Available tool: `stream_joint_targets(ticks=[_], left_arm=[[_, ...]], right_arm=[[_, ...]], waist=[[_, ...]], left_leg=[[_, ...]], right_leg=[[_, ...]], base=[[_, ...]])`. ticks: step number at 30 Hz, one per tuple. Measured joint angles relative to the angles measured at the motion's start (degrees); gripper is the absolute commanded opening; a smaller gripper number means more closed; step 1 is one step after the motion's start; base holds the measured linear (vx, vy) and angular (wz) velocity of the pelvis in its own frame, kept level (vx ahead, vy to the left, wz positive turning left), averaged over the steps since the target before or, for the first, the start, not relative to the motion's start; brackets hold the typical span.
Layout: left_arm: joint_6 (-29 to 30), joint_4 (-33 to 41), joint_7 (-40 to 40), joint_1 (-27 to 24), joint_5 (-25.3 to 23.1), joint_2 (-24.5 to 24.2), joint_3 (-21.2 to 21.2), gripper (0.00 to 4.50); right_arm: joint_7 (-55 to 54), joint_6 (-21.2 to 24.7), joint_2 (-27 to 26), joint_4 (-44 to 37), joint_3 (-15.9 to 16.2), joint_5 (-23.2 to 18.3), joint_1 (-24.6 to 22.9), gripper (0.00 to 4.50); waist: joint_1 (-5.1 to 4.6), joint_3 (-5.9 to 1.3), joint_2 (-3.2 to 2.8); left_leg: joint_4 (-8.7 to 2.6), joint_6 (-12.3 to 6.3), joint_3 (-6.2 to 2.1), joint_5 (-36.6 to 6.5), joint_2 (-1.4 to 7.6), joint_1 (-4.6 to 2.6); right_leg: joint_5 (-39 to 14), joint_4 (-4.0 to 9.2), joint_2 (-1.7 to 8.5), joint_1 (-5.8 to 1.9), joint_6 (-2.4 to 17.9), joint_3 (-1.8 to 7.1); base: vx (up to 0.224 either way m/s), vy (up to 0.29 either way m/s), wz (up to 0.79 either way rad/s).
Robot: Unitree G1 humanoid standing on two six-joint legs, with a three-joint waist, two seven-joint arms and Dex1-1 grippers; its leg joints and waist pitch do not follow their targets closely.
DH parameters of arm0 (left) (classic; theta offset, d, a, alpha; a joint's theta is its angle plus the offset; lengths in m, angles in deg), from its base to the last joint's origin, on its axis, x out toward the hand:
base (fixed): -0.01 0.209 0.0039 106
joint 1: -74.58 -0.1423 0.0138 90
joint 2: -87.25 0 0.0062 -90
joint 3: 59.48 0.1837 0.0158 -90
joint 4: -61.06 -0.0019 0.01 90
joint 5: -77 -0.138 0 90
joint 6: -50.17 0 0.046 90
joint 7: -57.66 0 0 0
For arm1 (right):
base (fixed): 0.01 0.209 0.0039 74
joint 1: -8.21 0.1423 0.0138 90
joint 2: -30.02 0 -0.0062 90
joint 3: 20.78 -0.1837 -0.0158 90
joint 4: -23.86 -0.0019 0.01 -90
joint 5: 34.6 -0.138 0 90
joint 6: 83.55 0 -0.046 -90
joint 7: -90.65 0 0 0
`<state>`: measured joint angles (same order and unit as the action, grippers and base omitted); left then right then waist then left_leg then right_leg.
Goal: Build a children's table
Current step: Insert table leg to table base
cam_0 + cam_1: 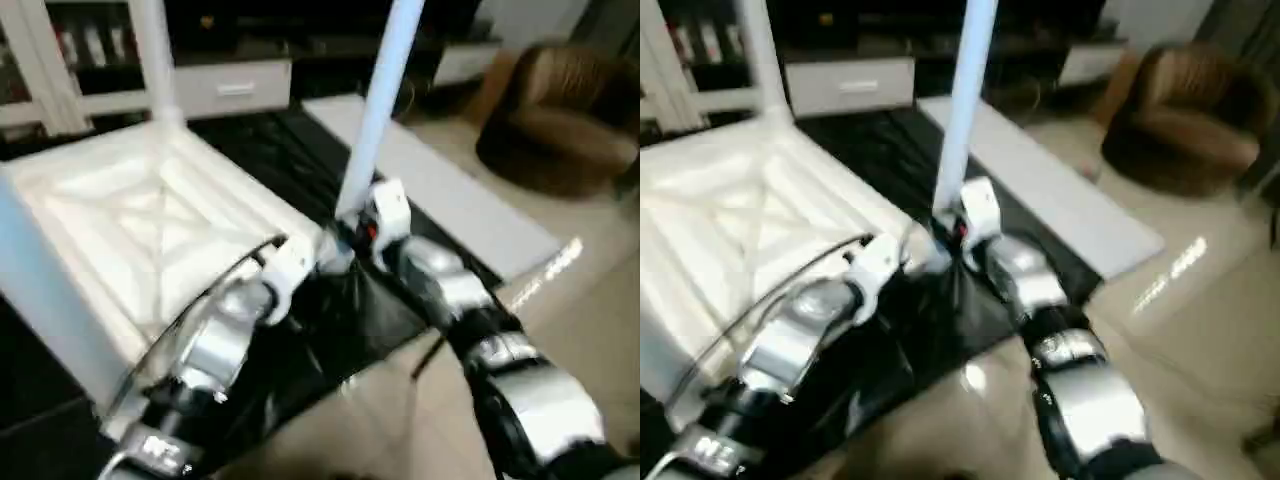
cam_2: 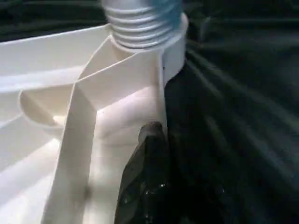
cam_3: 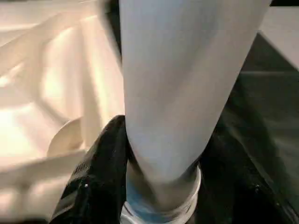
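Note:
The children's table top (image 1: 150,220) lies upside down on a black cloth, its X ribs facing up. One white leg (image 1: 375,110) stands upright in the near right corner socket. My right gripper (image 1: 345,235) is shut on this leg just above its base, with a black finger (image 3: 98,172) on either side. The leg's threaded end (image 2: 140,23) sits in the socket. My left gripper (image 1: 300,255) is shut, and its finger (image 2: 147,154) lies against the inside of the top's rim beside that corner. A second leg (image 1: 155,60) stands at the far corner, and another (image 1: 40,290) at the near left.
The black cloth (image 1: 260,150) spreads under and to the right of the top. A flat white panel (image 1: 450,200) lies on the beige floor on the right. A brown armchair (image 1: 560,120) stands at the far right, and white drawer furniture (image 1: 230,85) at the back.

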<state>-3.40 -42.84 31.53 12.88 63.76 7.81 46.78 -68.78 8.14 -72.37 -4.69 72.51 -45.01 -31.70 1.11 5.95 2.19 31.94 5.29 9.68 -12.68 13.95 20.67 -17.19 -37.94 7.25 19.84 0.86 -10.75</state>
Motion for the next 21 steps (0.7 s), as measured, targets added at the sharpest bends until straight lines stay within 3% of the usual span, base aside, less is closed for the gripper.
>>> stream_joint_targets(ticks=[1,2,3,4,5,7,9,21], left_arm=[[0.4,-1.3,2.2,1.5,-0.6,1.4,0.1,0.00],[0.4,-1.6,3.5,2.1,-0.9,1.8,-0.2,0.00],[0.3,-1.9,4.2,2.0,-1.0,2.1,-0.4,0.00],[0.2,-2.4,5.0,2.0,-1.1,2.8,-0.4,0.00],[0.2,-2.4,5.5,2.3,-1.1,3.2,-0.3,0.00],[0.6,-2.3,6.2,3.0,-1.7,3.7,-0.3,0.00],[0.7,-2.2,6.4,3.2,-2.1,3.7,-0.4,0.00],[0.7,-2.3,6.5,3.2,-2.1,3.2,-0.3,0.00]], right_arm=[[-1.4,-0.1,0.2,1.0,-0.6,0.1,1.1,1.85],[-3.3,-0.1,-0.6,2.1,-0.8,0.3,2.7,1.85],[-4.5,-0.1,-1.0,2.5,-0.8,0.5,2.8,1.85],[-5.3,-0.3,-1.2,2.8,-0.9,0.9,3.0,1.85],[-5.8,-0.6,-1.3,3.2,-1.1,1.1,3.6,1.85],[-6.7,-1.3,-1.6,4.0,-1.7,1.2,4.6,1.85],[-7.2,-1.7,-1.9,4.6,-1.7,1.4,5.2,1.85],[-7.6,-3.6,-2.6,6.4,-1.8,2.8,5.7,1.85]], waist=[[1.91,-1.54,3.58],[2.48,-1.43,3.97],[3.07,-1.75,3.65],[3.93,-2.13,3.02],[3.88,-2.76,1.43],[3.52,-2.96,1.71],[3.38,-3.06,1.67],[2.55,-3.02,1.63]], left_leg=[[0.46,0.08,2.31,0.1,-0.35,0.32],[1.13,0.41,2.34,0.3,-0.20,0.52],[3.09,-0.27,0.63,0.0,-0.65,1.29],[3.62,-0.31,-1.35,0.2,-1.67,1.13],[1.72,1.45,-1.80,1.6,-1.82,0.59],[1.38,1.67,-1.55,2.9,-1.07,0.88],[1.22,1.66,-1.56,2.9,-0.92,1.23],[0.63,1.15,-0.75,2.9,-0.87,1.33]], right_leg=[[-1.4,-2.44,0.37,-1.35,-2.8,4.65],[-2.6,-3.63,-0.21,0.26,-2.2,6.25],[-2.8,-3.72,-0.31,0.41,-2.1,6.04],[-2.8,-3.23,-0.86,0.30,-2.0,5.89],[-2.1,-2.54,-1.76,0.42,-1.7,5.37],[-0.7,-1.76,-2.55,1.02,-0.9,5.54],[0.1,-0.97,-2.99,1.06,-1.2,5.49],[1.4,0.88,-2.89,1.03,-1.2,6.12]], base=[[0.373,-0.091,-0.03],[0.016,-0.205,-0.16],[0.016,-0.205,-0.16],[0.004,-0.099,-0.25],[0.095,-0.041,-0.12],[0.047,-0.020,-0.06],[0.000,0.000,0.00],[0.000,0.000,0.00]])
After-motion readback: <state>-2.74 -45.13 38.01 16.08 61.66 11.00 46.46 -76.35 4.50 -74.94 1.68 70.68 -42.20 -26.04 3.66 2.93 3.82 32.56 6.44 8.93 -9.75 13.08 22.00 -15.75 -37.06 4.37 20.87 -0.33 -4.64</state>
